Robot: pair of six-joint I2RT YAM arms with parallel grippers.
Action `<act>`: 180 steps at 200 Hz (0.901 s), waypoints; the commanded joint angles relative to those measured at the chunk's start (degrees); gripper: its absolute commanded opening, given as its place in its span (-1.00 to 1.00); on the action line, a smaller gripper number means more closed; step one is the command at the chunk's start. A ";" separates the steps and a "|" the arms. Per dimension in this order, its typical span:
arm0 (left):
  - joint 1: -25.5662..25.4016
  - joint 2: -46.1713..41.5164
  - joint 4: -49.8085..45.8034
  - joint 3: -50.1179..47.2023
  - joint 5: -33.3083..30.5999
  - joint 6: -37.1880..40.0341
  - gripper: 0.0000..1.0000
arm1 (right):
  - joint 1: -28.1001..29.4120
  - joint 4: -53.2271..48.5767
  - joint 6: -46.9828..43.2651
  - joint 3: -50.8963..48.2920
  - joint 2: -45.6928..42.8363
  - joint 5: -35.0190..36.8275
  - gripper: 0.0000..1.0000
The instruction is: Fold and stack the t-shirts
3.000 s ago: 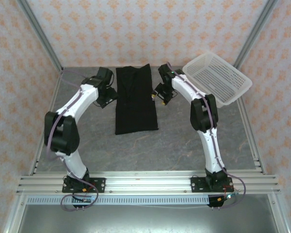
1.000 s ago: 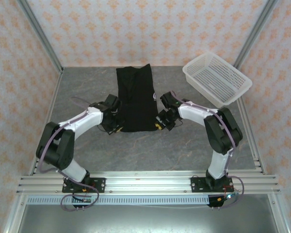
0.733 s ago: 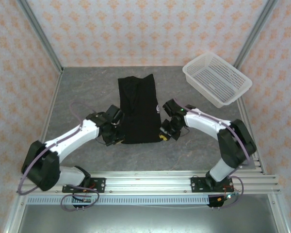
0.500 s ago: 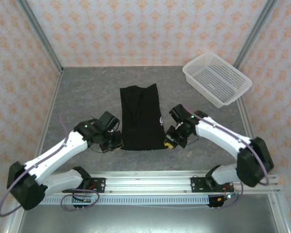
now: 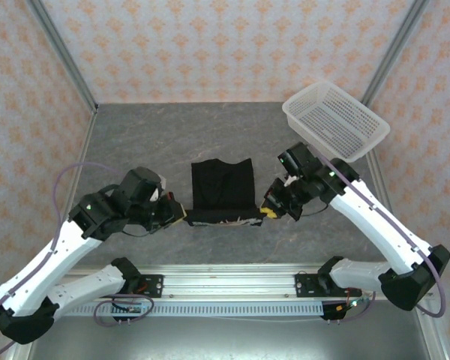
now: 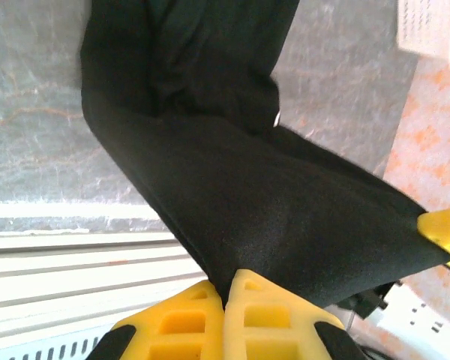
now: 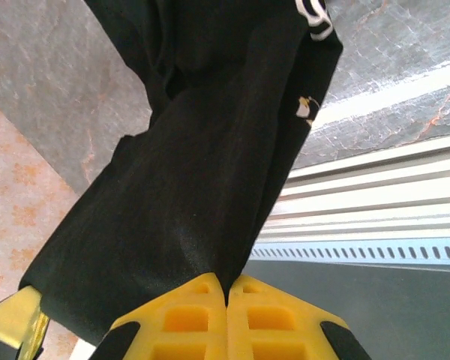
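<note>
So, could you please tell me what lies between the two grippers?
The t-shirt: its near edge spans from the left gripper to the right gripper, as the top view shows.

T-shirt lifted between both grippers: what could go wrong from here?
The left gripper and right gripper each pinch only a corner of the t-shirt; either corner could slip out. The cloth below looks creased, so a fold may trap wrinkles. The lifted edge hangs well clear of the near rail and should not catch there.

Counting now: one black t-shirt (image 5: 223, 184) strung between two grippers, the left gripper (image 5: 181, 218) and the right gripper (image 5: 268, 214), one white mesh basket (image 5: 335, 120) well beyond the right claw, one grey table (image 5: 135, 142).
</note>
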 commanded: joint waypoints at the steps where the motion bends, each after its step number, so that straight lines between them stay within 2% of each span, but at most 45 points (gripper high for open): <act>1: 0.41 2.96 -1.62 2.48 -7.49 -3.35 -1.00 | -1.21 -1.70 2.15 1.54 4.14 3.58 -1.00; 43: 6.65 12.59 2.82 3.56 -5.40 -3.22 -1.00 | -5.96 2.44 1.00 5.39 12.73 4.27 -1.00; 95: 16.14 26.43 5.56 10.93 -1.09 4.86 -1.00 | -10.24 3.96 -2.57 15.70 26.69 4.12 -1.00; 131: 19.45 38.81 3.72 20.32 -1.06 10.53 -1.00 | -12.90 6.66 -3.51 21.39 34.94 3.67 -1.00; 162: 22.02 49.33 3.85 25.50 -2.53 12.89 -1.00 | -14.01 8.48 -5.22 29.56 46.27 2.01 -1.00; 180: 23.41 54.63 6.03 27.21 -2.73 13.51 -1.00 | -14.29 6.66 -7.08 36.26 53.33 3.75 -1.00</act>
